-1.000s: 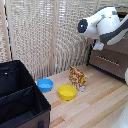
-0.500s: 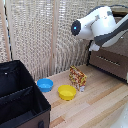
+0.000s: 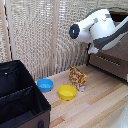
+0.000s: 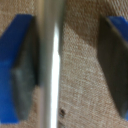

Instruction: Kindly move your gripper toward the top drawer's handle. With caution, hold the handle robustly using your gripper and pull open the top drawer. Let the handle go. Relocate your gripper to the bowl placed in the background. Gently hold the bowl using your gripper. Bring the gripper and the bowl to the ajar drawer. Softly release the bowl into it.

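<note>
In the wrist view a thin silver handle (image 4: 50, 65) runs between my gripper's (image 4: 67, 70) two dark fingers (image 4: 22, 75) with blue backing. The bar lies close against one finger and the other finger stands well away, so the gripper is open around it. Behind the bar is the drawer's grey-brown front (image 4: 80, 75). In the exterior view the bulky white arm (image 3: 97, 27) reaches to the dresser (image 3: 112, 62) at that view's right, and hides most of the gripper (image 3: 93, 50) and the handle. The blue bowl (image 3: 45, 84) sits on the wooden surface near the blind.
A yellow bowl (image 3: 67, 92) lies beside the blue one. A colourful snack packet (image 3: 77, 78) stands between the bowls and the dresser. A black fabric box (image 3: 20, 100) fills the exterior view's lower left. A slatted blind (image 3: 35, 35) forms the back wall.
The arm has shifted toward the exterior view's left, away from the dresser side. The bowls, packet and box have not moved.
</note>
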{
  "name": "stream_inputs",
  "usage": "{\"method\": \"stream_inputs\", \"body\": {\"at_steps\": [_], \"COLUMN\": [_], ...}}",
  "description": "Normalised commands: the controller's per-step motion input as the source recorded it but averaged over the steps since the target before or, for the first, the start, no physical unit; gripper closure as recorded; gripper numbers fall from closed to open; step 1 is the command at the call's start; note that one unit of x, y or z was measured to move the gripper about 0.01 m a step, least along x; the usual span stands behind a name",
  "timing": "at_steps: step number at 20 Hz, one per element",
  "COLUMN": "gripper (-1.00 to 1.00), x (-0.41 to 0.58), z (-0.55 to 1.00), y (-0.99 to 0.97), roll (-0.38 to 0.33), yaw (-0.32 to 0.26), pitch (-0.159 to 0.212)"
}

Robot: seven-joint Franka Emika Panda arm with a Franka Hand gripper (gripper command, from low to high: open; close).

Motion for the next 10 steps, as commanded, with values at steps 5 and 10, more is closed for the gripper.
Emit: {"method": "stream_inputs", "body": {"at_steps": [5,10], "gripper": [-1.00,-1.00], "x": [0.147,0.006], "z": [0.03,0.15], "y": [0.28,0.68], "roll": [-0.002,0.000], "yaw": [0.093,-0.023], "pitch": [0.002,0.001]}}
